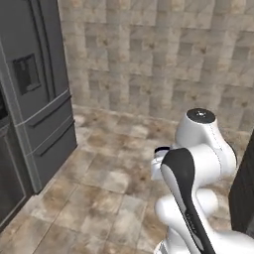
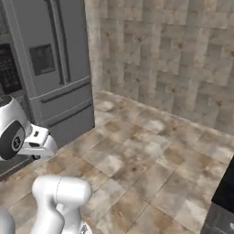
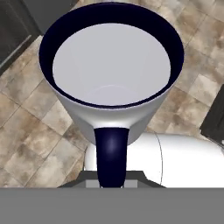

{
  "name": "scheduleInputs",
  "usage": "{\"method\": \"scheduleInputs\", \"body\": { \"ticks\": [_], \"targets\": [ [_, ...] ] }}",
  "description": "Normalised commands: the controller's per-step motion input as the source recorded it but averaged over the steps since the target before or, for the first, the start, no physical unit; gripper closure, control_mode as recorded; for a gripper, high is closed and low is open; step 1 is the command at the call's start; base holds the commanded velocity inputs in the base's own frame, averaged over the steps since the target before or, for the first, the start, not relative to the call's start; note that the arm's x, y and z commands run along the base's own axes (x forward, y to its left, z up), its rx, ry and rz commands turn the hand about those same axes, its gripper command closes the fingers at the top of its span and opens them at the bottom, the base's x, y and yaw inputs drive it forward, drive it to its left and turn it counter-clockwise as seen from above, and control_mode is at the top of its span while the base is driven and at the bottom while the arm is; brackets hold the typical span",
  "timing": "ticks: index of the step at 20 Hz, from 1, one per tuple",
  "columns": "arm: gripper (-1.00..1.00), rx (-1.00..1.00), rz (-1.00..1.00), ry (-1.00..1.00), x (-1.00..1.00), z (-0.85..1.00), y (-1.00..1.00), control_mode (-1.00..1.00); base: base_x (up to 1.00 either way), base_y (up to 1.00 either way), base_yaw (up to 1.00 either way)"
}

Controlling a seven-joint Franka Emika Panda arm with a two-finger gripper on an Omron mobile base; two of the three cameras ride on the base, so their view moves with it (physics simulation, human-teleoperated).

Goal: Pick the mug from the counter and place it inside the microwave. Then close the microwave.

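Observation:
The mug [image 3: 109, 78] looms close in the hand view. It is white with a dark rim, and its inside is bare. Its dark handle [image 3: 111, 153] runs down into my gripper [image 3: 112, 180], which is shut on it. The mug hangs in the air above the tiled floor. My hand [image 2: 40, 140] shows at the left of the right base view, near a black keypad panel [image 2: 8, 68] that looks like the microwave's. A black slab of the counter [image 2: 225, 192] shows at the lower right over grey fronts.
A tall grey fridge [image 1: 34, 94] stands at the left, also seen as the fridge [image 2: 55, 55] from the right base view. Brown floor tiles [image 1: 99, 173] spread ahead up to a tiled wall [image 1: 158, 54]. My white arm [image 1: 198, 163] rises in the foreground.

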Motion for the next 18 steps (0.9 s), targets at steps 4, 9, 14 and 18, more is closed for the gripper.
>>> {"method": "scheduleInputs", "body": {
  "ticks": [4,9,14,18],
  "targets": [
    [1.0,0.0,0.0,0.0,0.0,0.0,0.0,1.0,0.86,-0.15,0.87],
    [1.0,0.0,0.0,0.0,0.0,0.0,0.0,1.0,0.91,-0.09,0.88],
    [1.0,0.0,0.0,0.0,0.0,0.0,0.0,1.0,1.0,-0.11,0.83],
    [1.0,0.0,0.0,0.0,0.0,0.0,0.0,1.0,0.99,-0.07,0.76]
  ]
}}
